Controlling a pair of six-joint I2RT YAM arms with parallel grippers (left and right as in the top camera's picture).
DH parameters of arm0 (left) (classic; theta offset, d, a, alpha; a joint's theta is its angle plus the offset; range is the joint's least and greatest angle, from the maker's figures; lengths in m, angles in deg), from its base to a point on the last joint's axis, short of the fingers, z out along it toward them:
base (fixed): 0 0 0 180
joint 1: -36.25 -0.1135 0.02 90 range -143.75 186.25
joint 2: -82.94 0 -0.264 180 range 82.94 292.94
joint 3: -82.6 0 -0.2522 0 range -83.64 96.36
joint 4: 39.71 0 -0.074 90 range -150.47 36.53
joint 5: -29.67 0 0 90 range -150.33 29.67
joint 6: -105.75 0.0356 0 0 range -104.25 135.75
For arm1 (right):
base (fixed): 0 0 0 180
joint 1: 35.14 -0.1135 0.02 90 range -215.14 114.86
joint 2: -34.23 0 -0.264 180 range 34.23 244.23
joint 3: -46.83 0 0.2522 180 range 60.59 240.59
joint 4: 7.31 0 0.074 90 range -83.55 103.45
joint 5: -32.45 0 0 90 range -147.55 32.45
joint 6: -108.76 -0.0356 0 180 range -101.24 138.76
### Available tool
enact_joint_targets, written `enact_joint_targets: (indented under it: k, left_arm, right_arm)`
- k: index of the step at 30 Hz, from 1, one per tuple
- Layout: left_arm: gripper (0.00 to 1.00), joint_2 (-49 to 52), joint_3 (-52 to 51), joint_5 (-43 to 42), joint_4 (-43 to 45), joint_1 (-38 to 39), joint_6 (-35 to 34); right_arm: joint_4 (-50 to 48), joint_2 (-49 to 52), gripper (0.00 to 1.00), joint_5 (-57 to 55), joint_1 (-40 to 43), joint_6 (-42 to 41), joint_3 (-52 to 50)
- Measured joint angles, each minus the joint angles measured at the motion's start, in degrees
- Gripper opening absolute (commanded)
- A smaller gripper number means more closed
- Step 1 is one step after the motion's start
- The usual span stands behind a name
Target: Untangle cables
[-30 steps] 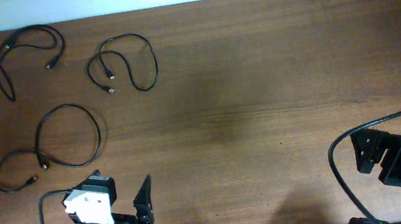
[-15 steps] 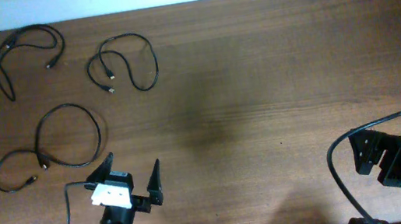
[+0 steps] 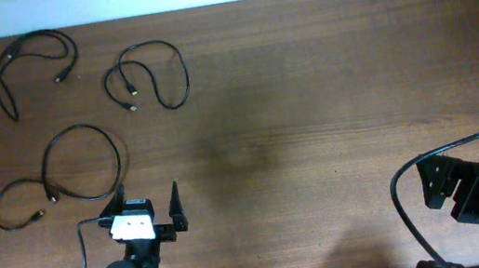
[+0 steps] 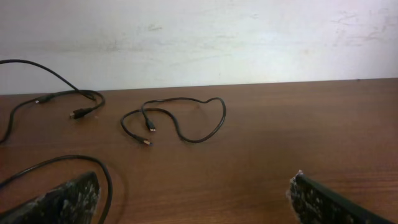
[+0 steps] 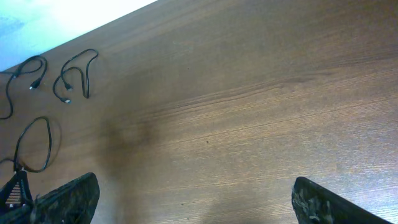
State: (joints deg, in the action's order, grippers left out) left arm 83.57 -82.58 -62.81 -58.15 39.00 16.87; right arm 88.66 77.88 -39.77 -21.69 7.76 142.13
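Note:
Three thin black cables lie apart on the wooden table at the far left. One loop point(image 3: 37, 33) is at the back left corner, one point(image 3: 184, 76) is to its right, and a larger loop point(image 3: 117, 156) lies nearer. My left gripper point(image 3: 148, 203) is open and empty, just in front of the larger loop, with its left finger close to that cable point(image 4: 107, 186). In the left wrist view the middle cable point(image 4: 214, 127) and the corner cable point(image 4: 62, 94) lie ahead. My right gripper point(image 3: 445, 190) is open and empty at the near right, far from all cables.
A pale wall point(image 4: 199, 37) runs along the table's back edge. The thicker black arm cable point(image 3: 403, 191) curves beside my right arm. The right wrist view shows bare wood point(image 5: 249, 112) between my right jaws point(image 5: 196, 199) and the distant cables point(image 5: 87, 68).
My left arm has swung round and moved forward, so its open gripper now points at the back and sits by the larger cable loop. The right arm and cables have not moved.

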Motion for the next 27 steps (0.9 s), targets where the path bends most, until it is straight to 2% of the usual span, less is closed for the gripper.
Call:
enact_joint_targets:
  k: [12, 15, 16, 19, 21, 22, 25, 27]
  left_arm:
    - [0.99, 0.0, 0.0, 0.0, 0.0, 0.0, 0.0]
    - [0.99, 0.0, 0.0, 0.0, 0.02, 0.0, 0.0]
    - [0.99, 0.0, 0.0, 0.0, 0.0, 0.0, 0.0]
    - [0.99, 0.0, -0.04, 0.2, 0.02, 0.0, 0.0]
    - [0.99, 0.0, -0.09, 0.2, 0.04, 0.0, -0.02]
    - [0.99, 0.0, -0.11, 0.24, 0.13, 0.0, 0.0]
    - [0.99, 0.0, -0.13, 0.42, 0.15, 0.0, 0.0]
    - [0.99, 0.0, -0.13, 0.42, 0.15, 0.0, 0.0]
  right_arm:
    - [0.0, 0.0, 0.98, 0.0, 0.0, 0.0, 0.0]
    - [-1.22, -0.02, 0.98, -1.05, -5.92, -0.17, 0.0]
    - [-4.74, 0.0, 0.99, -3.06, -10.36, -0.2, -0.22]
    - [-13.62, -0.96, 0.98, -10.51, -16.41, -0.39, -4.07]
    - [-30.47, -8.94, 0.98, -15.04, -19.04, -0.42, -17.73]
    - [-33.46, -13.81, 0.98, -15.87, -19.15, -0.39, -24.52]
    - [-53.24, -29.66, 0.98, -17.49, -19.19, -0.31, -47.89]
    - [-61.27, -34.91, 0.99, -17.79, -19.19, -0.33, -57.05]
